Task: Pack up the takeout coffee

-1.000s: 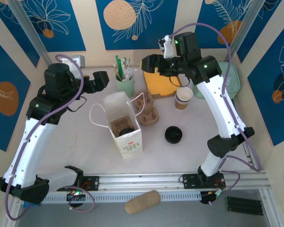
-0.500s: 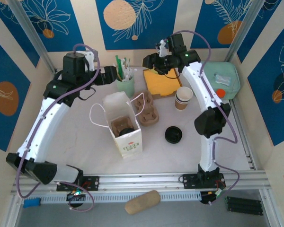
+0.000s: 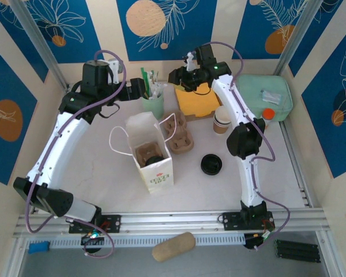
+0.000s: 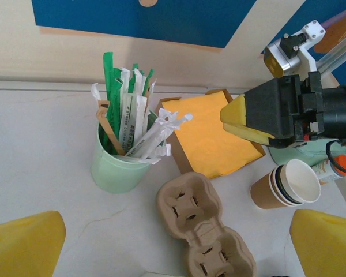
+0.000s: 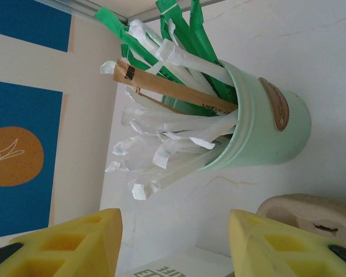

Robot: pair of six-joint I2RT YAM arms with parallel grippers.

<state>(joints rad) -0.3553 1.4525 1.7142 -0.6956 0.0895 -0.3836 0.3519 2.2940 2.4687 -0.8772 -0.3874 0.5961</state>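
"Well, where was the takeout coffee?"

"It stood inside the white paper bag, seated in a brown pulp tray. From above I could see only its round black plastic lid."

"And around the bag?"

"Just behind it lay a moulded pulp carrier, rough, with rounded wells. To the right, apart from the bag, a loose black lid lay flat on the pale table. Further back was a stack of tan paper cups with white insides."

"What about the pincers?"

"The left gripper hung beside a mint-green tumbler full of paper-wrapped straws and green sticks. Its yellow foam pads were far apart and held nothing. The right gripper was over the edge of a cardboard box of orange paper and pointed at the same tumbler. Its jaws were also apart, with nothing between them."
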